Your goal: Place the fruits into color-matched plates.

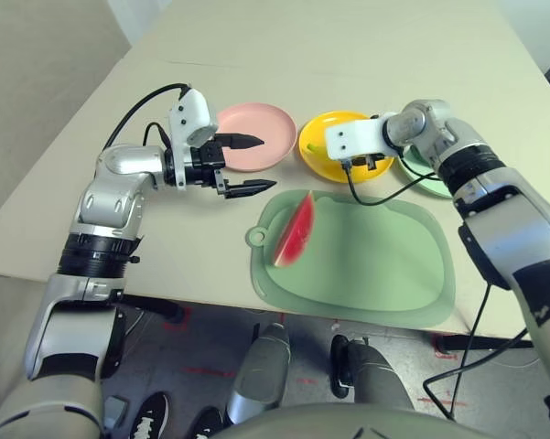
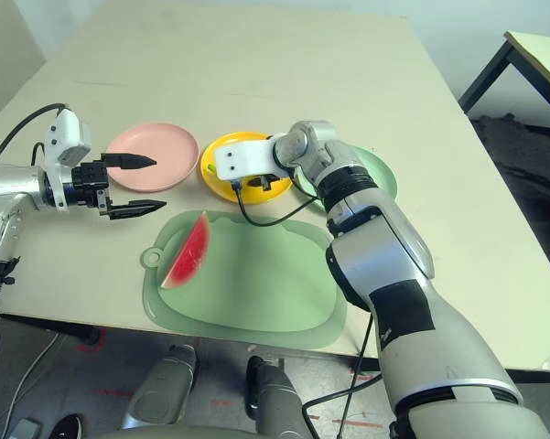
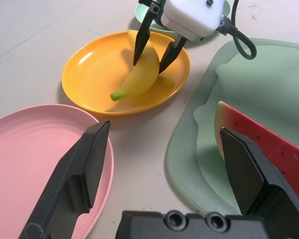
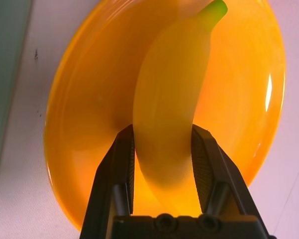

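One banana (image 4: 164, 104) lies between the right tool's (image 4: 163, 149) fingers.

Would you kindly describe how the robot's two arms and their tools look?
Both arms are silver with black bands at the joints. Each ends in a white camera box fed by a looping black cable. The left tool and the right tool each have two tapering black fingers.

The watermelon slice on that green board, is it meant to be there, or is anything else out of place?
The watermelon stands on edge on the cutting board, not in the pink plate. Nothing is spilled or damaged.
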Controlling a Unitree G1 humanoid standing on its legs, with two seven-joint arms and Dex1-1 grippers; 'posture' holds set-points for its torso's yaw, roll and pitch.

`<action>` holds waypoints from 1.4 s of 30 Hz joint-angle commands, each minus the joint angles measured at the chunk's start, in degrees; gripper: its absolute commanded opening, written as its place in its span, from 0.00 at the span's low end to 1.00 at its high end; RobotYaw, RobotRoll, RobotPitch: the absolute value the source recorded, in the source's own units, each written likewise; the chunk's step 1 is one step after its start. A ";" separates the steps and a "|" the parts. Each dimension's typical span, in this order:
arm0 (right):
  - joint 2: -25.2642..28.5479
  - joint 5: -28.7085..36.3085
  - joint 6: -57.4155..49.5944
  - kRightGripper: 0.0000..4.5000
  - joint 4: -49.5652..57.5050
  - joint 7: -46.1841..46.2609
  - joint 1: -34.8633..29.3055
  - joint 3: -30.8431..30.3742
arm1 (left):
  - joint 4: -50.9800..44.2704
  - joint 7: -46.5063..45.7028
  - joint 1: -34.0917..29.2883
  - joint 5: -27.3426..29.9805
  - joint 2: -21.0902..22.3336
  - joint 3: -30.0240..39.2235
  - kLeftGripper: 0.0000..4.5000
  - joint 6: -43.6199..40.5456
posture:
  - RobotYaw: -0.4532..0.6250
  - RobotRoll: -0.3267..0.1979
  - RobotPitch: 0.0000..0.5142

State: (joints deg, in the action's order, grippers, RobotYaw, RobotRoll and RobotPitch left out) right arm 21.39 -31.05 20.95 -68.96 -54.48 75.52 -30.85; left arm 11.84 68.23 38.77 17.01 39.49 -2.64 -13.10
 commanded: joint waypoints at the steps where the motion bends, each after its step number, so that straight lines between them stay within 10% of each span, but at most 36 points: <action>1: 0.55 -0.22 1.35 0.62 0.03 -0.64 1.13 0.22 | 0.85 0.60 0.22 -0.91 0.26 -0.66 1.00 0.33 | 0.66 0.62 0.33; 6: 2.64 1.32 2.46 1.00 2.71 -3.07 1.76 1.82 | 3.06 2.25 1.62 -1.92 0.08 -1.58 1.00 1.94 | 0.65 0.62 0.32; 13: 9.79 12.31 -4.32 1.00 18.98 -16.92 -3.49 8.90 | 6.86 8.14 4.29 -3.56 0.86 -2.86 1.00 9.90 | 0.66 0.62 0.31; 25: 26.12 39.16 -65.26 1.00 82.91 -26.25 -42.94 28.07 | 13.28 24.27 12.68 -0.82 -2.03 -7.63 1.00 29.32 | 0.60 0.62 0.29; 32: 16.25 51.30 -71.57 1.00 99.66 -13.56 -61.65 38.12 | 20.77 24.27 19.86 0.99 0.46 -19.75 1.00 45.42 | 0.58 0.62 0.25; 42: -2.17 54.03 -42.92 1.00 98.13 -3.84 -83.05 36.57 | 36.69 24.27 32.20 -1.36 1.61 -42.23 1.00 72.77 | 0.56 0.62 0.22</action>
State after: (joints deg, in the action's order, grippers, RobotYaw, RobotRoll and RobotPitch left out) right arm 20.15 23.62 -26.84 30.85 -59.41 -6.42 6.97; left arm 46.42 91.89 69.32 16.68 41.54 -41.50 55.13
